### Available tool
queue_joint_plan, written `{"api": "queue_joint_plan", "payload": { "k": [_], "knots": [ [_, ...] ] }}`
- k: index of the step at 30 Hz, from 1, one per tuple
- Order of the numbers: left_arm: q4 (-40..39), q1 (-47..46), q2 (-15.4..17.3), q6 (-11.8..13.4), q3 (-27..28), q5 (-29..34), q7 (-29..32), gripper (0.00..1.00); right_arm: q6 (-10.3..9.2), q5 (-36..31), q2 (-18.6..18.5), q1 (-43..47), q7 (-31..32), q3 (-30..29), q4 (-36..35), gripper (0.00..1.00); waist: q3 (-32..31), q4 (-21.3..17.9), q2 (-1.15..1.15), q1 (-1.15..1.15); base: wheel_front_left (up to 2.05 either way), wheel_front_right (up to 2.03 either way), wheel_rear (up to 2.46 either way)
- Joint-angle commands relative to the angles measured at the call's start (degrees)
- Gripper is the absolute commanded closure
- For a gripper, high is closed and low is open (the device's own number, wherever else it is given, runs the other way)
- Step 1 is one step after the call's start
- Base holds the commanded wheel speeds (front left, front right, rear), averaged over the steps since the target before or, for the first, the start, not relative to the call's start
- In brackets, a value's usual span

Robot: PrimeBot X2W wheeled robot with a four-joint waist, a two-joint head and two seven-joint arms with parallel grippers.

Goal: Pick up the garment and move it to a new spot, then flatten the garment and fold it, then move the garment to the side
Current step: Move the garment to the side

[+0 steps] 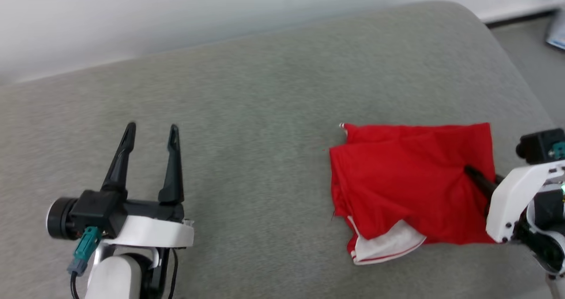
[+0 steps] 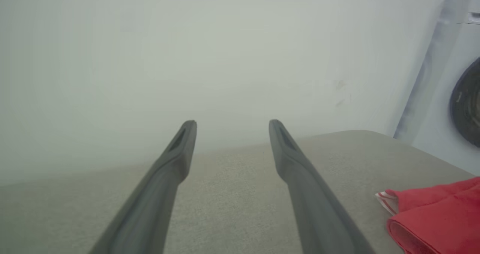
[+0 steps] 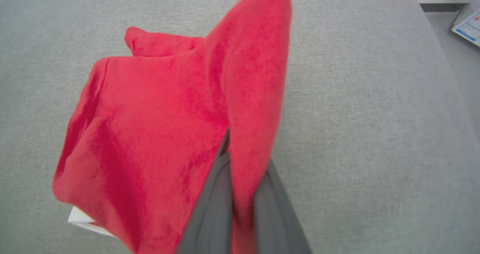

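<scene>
The garment (image 1: 410,184) lies folded into a rough red rectangle on the right half of the grey padded surface (image 1: 247,113), with a white sleeve with striped trim poking out at its near edge. My right gripper (image 1: 470,172) is shut on the garment's right edge; in the right wrist view a fold of the red fabric (image 3: 150,134) stands up, pinched in the right gripper (image 3: 243,164). My left gripper (image 1: 152,126) hovers open at the lower left, well apart from the cloth. In the left wrist view the left gripper (image 2: 231,122) holds nothing and the garment (image 2: 438,216) lies at the lower right.
The grey surface (image 3: 375,134) ends in a rounded corner at the far right, with floor beyond it and a paper (image 3: 467,27) lying there. A pale wall runs along the far edge. A washing machine (image 2: 465,104) stands past the surface's right end.
</scene>
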Motion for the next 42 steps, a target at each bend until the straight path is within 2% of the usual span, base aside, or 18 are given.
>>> {"api": "queue_joint_plan", "payload": {
  "k": [1,6,11,16,22,30,31,32,33,34,37,42],
  "knots": [
    [-0.29,-1.02,0.29,-0.20,-0.35,0.49,-0.08,0.00,-0.04,0.49,0.67,-1.09,-0.33,-0.49,0.71,1.00,3.77,-4.54,0.00,0.00,0.00,0.00,0.00],
    [-2.98,-4.14,1.69,-0.80,-1.47,1.40,1.21,0.00,-0.03,-0.23,1.31,-6.97,-3.11,-0.89,4.34,1.00,9.16,-8.52,0.00,0.00,0.00,0.00,0.00],
    [-6.52,-8.05,3.45,-1.80,-3.29,2.72,3.47,0.00,-0.04,-1.46,0.75,-13.61,-7.50,-2.72,10.69,1.00,15.65,-9.99,0.00,0.00,0.00,0.00,0.00],
    [-8.65,-12.48,5.33,-2.66,-4.98,3.85,5.22,0.00,-0.04,-4.39,-0.75,-20.68,-12.65,-6.33,17.73,1.00,21.54,-9.98,0.00,0.00,0.00,0.00,0.00],
    [-10.80,-16.39,6.77,-3.24,-6.59,4.38,6.67,0.00,-0.05,-8.16,-2.18,-28.28,-15.91,-12.16,25.78,1.00,26.53,-8.92,0.00,0.00,0.00,0.00,0.00],
    [-11.81,-18.85,7.57,-3.49,-7.98,4.22,5.89,0.00,-0.04,-13.65,-0.67,-34.07,-20.83,-16.97,34.28,1.00,29.49,-7.09,0.00,0.00,0.00,0.00,0.00],
    [-11.71,-18.90,7.48,-3.37,-8.05,4.15,5.79,0.00,-0.04,-14.57,-0.60,-34.31,-21.63,-17.74,35.40,0.83,29.52,-6.90,0.00,0.00,0.00,0.00,0.00],
    [-11.61,-18.88,7.33,-3.25,-8.20,4.07,5.66,0.00,-0.04,-15.73,-0.45,-34.56,-22.74,-18.33,36.34,0.18,29.49,-6.68,0.00,0.00,0.00,0.00,0.00],
    [-11.46,-18.80,7.20,-3.27,-8.27,3.98,5.55,0.00,-0.04,-16.85,-0.09,-34.84,-23.93,-18.68,37.00,0.18,29.34,-6.42,0.00,0.00,0.00,0.00,0.00],
    [-11.25,-18.67,7.16,-3.09,-8.24,3.96,5.30,0.00,-0.04,-17.62,0.21,-35.20,-25.15,-19.27,37.70,0.00,29.12,-6.19,0.00,0.00,0.00,0.00,0.00],
    [-10.05,-17.40,6.72,-2.53,-8.15,3.38,4.33,0.00,-0.04,-21.45,1.03,-36.00,-31.91,-21.99,39.24,0.00,27.19,-5.52,0.00,0.00,0.00,0.00,0.00],
    [-8.10,-15.48,5.53,-1.52,-8.12,2.28,2.79,0.00,-0.04,-25.15,2.43,-34.62,-39.43,-23.48,39.12,0.00,22.83,-3.96,0.00,0.00,0.00,0.00,0.00]
  ]
}}
